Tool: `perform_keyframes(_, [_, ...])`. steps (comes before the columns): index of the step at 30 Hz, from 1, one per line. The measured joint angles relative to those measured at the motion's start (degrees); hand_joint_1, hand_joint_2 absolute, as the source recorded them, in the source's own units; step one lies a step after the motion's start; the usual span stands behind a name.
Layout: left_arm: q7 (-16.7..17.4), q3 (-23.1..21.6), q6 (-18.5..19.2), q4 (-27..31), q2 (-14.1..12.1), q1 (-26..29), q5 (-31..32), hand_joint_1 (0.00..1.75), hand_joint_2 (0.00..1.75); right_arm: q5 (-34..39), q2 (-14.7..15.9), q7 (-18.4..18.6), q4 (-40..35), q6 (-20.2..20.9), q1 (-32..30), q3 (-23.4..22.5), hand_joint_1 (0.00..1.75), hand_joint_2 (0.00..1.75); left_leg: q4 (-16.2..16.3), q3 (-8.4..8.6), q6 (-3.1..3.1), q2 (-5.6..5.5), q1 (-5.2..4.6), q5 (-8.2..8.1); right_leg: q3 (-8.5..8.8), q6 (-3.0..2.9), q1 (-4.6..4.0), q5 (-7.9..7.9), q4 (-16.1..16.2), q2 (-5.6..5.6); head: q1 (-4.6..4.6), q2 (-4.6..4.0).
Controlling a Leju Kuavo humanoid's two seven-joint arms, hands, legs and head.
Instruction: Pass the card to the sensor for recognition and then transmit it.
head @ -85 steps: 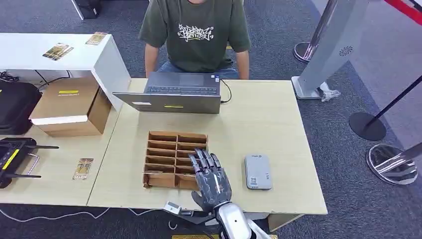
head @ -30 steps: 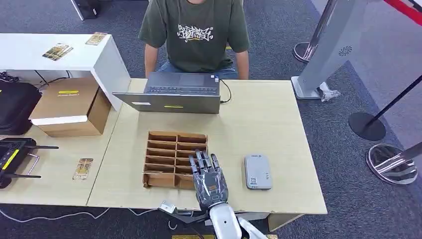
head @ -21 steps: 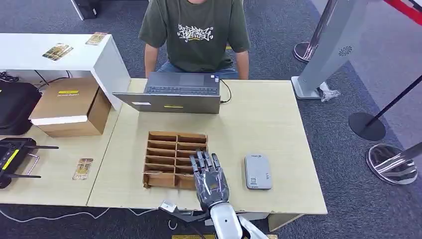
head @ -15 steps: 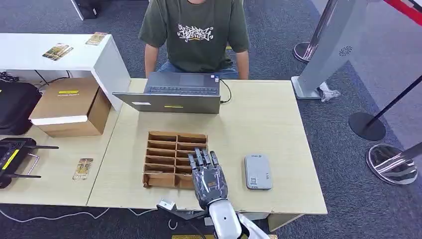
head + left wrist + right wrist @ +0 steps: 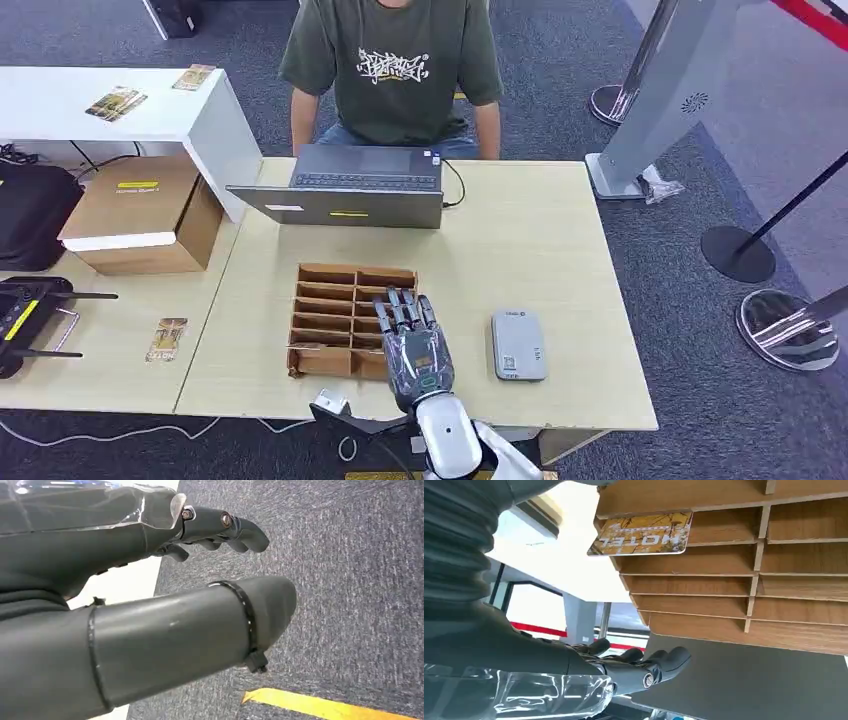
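A pale wooden table (image 5: 520, 230) stands on grey carpet (image 5: 700, 330), with a level wooden table (image 5: 100, 370) on the left and a white table (image 5: 60, 105) behind that. A person in a green T-shirt (image 5: 392, 70) sits at the far edge behind an open laptop (image 5: 345, 190). A brown divided cardboard tray (image 5: 335, 315) lies near the front edge, and a small grey sensor (image 5: 518, 344) lies flat just to its right, apart from it. On the left table sit a cardboard box (image 5: 140, 215) and a loose card (image 5: 166, 339); more cards (image 5: 117, 101) lie on the white table. Metal stanchion bases (image 5: 790, 330) and a grey pillar (image 5: 670, 90) stand to the right.

In the head view the right hand (image 5: 412, 345) hovers over the tray's near right corner, fingers stretched forward and slightly spread, holding nothing.

The right wrist view looks into the tray's slots and shows a card (image 5: 641, 533) printed "HOTEL" standing in one of them, clear of the fingers (image 5: 659, 665), which the head view hides under the hand.

The left wrist view shows the left hand (image 5: 175, 595) hanging over carpet with a yellow floor stripe (image 5: 330, 707), thumb apart from lightly curled fingers, empty.
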State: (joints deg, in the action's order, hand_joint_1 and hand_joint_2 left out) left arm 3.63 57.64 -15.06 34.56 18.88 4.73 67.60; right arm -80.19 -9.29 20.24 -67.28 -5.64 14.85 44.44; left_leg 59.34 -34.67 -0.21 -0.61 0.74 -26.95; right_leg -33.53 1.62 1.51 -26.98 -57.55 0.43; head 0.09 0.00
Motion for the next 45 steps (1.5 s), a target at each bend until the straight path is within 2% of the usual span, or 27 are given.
perform_keyframes(11, [0.5,-1.0,-0.3,0.0,0.0,-0.1,-2.5,0.0,0.0,0.4,-0.3,0.0,1.1,1.2,0.6,0.0,0.0,1.75,0.0,-0.01,0.0,-0.01,0.0,0.0,0.01,0.0,0.0,0.0,0.0,-0.02,0.02,0.0])
perform_keyframes(29, [2.3,-6.3,-0.1,0.0,-0.1,1.0,-7.5,0.0,0.0,1.0,-0.3,0.9,1.9,1.9,0.8,0.0,0.0,1.75,0.0,-0.01,0.0,-0.01,0.0,0.0,0.01,0.0,0.0,0.0,0.0,-0.03,0.0,0.0])
perform_keyframes(45, [3.1,-8.7,-0.1,0.3,0.0,2.4,-9.0,0.0,0.0,1.0,0.0,1.1,-1.0,2.2,0.0,0.0,0.0,1.75,0.0,0.0,0.0,-0.01,0.0,0.0,0.0,0.0,0.0,0.0,0.0,-0.02,0.02,0.0])
